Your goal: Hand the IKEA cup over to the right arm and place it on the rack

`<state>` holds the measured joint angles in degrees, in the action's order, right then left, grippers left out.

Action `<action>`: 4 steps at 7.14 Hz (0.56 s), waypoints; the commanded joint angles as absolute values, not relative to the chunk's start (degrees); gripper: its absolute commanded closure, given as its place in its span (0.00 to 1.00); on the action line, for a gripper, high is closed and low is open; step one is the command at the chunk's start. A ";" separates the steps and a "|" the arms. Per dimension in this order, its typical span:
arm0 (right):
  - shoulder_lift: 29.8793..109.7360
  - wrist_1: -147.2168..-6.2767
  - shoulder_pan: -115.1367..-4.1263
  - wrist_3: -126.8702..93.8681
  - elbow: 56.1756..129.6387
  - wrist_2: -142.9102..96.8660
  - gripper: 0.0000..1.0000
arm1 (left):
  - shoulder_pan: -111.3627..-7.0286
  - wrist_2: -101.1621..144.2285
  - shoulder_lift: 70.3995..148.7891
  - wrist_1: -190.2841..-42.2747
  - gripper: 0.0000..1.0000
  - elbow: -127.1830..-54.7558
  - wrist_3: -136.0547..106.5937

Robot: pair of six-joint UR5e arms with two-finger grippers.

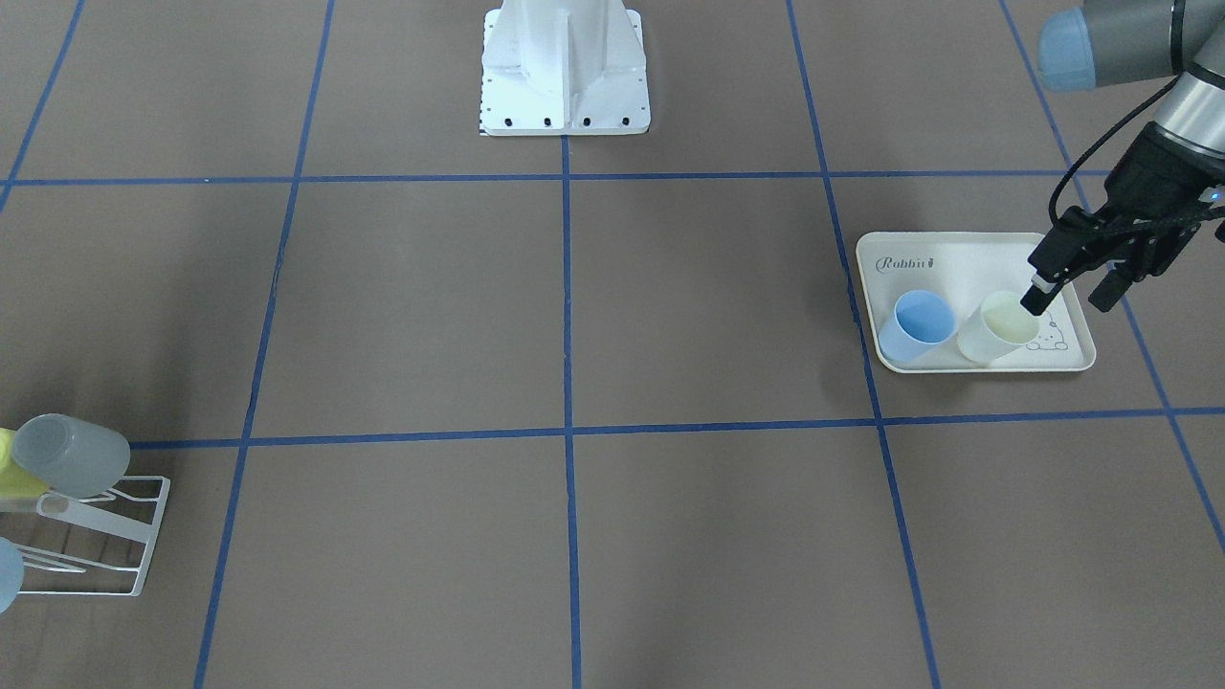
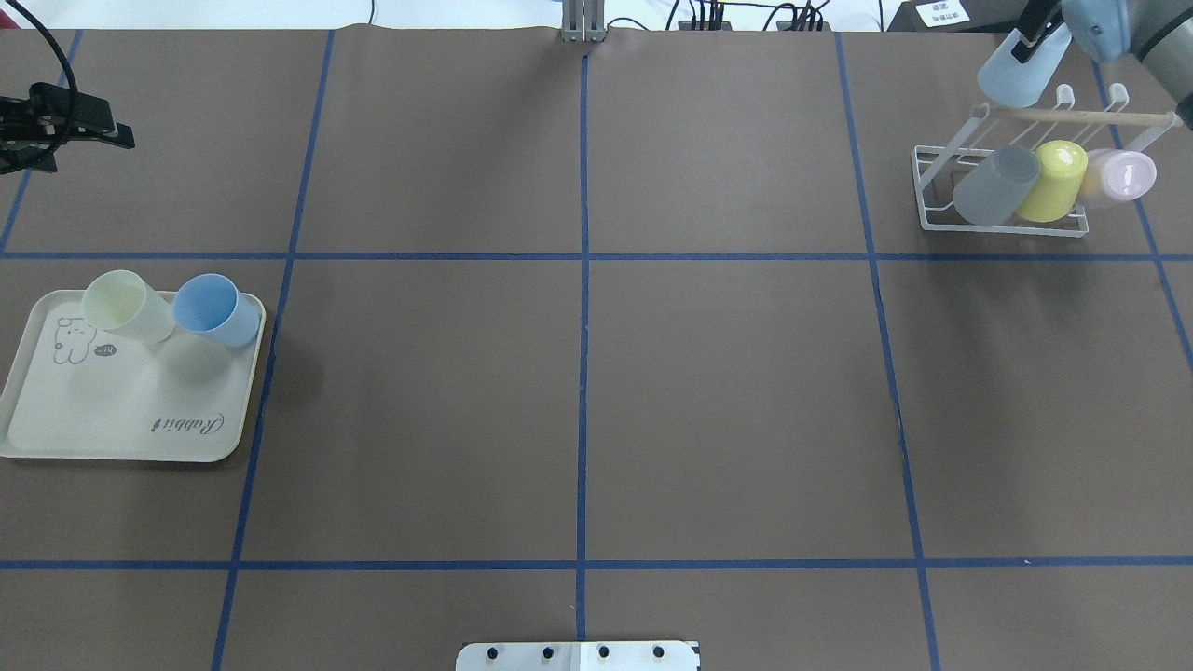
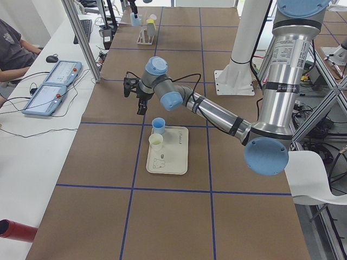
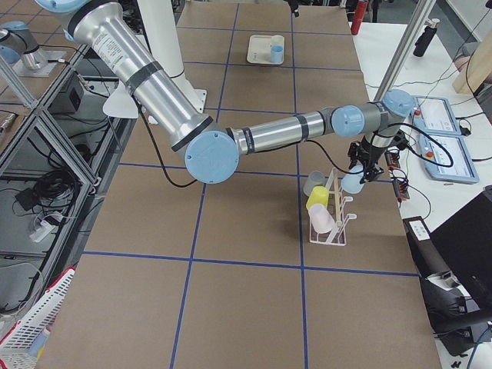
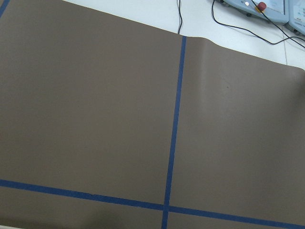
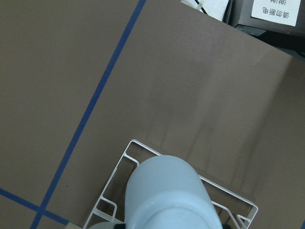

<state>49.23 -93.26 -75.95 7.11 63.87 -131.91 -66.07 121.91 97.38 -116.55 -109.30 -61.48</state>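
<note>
Overhead exterior: right gripper (image 2: 1030, 42) clamped on pale blue cup (image 2: 1021, 76) above rack (image 2: 921, 191); left gripper (image 1: 1067, 301) open & empty. You risk cup clipping dowel (image 2: 1081, 117), then slipping off.

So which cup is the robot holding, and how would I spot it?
Find the white wire rack with a wooden dowel, far right in the overhead view. A pale blue cup is held just over it by the right tool. Its neighbours, the grey cup, yellow cup and pink cup, sit on the rack ungripped.
</note>
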 commanded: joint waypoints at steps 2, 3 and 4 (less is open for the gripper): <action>50.36 -92.90 -74.45 6.42 64.95 -131.58 0.43 | -65.83 121.82 97.30 -116.46 0.00 -109.25 -61.52; 50.36 -92.64 -74.10 6.07 65.04 -131.40 0.01 | -65.83 121.82 96.08 -116.46 0.00 -109.07 -60.91; 50.71 -92.55 -74.00 6.06 65.13 -131.31 0.01 | -64.61 121.73 93.63 -116.46 0.00 -108.64 -59.95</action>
<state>50.41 -92.72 -74.31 6.25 64.96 -131.47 -65.53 121.80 95.85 -116.47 -109.03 -60.86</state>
